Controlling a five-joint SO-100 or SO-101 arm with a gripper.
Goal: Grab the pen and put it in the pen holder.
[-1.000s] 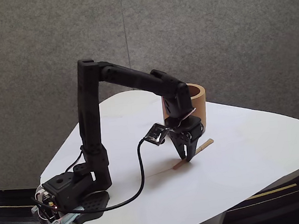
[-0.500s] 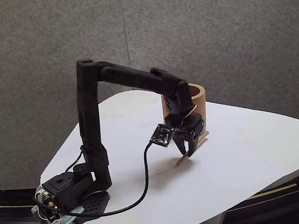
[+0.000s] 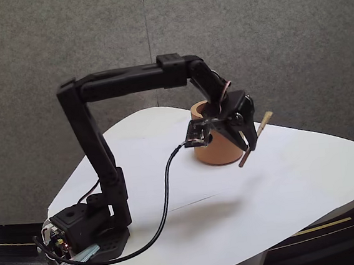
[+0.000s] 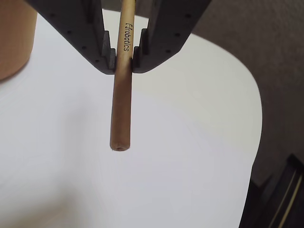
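My gripper (image 3: pixel 250 139) is shut on the pen (image 3: pixel 253 139), a thin tan wooden stick held in the air above the white table (image 3: pixel 307 176). The stick tilts, its upper end pointing up and right, its lower end hanging beside the pen holder (image 3: pixel 216 150). That squat tan-orange cup stands on the table just behind and left of the gripper, partly hidden by it. In the wrist view the two dark fingers (image 4: pixel 102 52) clamp the pen (image 4: pixel 121 109) near its middle, printed lettering showing on it. The pen holder (image 4: pixel 14 42) fills the upper left corner there.
A black cable (image 3: pixel 165 202) loops from the wrist camera down to the arm's base (image 3: pixel 86 232) at the table's front left corner. The rounded table edge (image 4: pixel 254 123) runs close on the right in the wrist view, with a grey wall (image 3: pixel 268 36) behind.
The arm has lifted the pen off the table and swung it up and to the right, level with the pen holder. The upper arm has tilted slightly back and the forearm has flattened.
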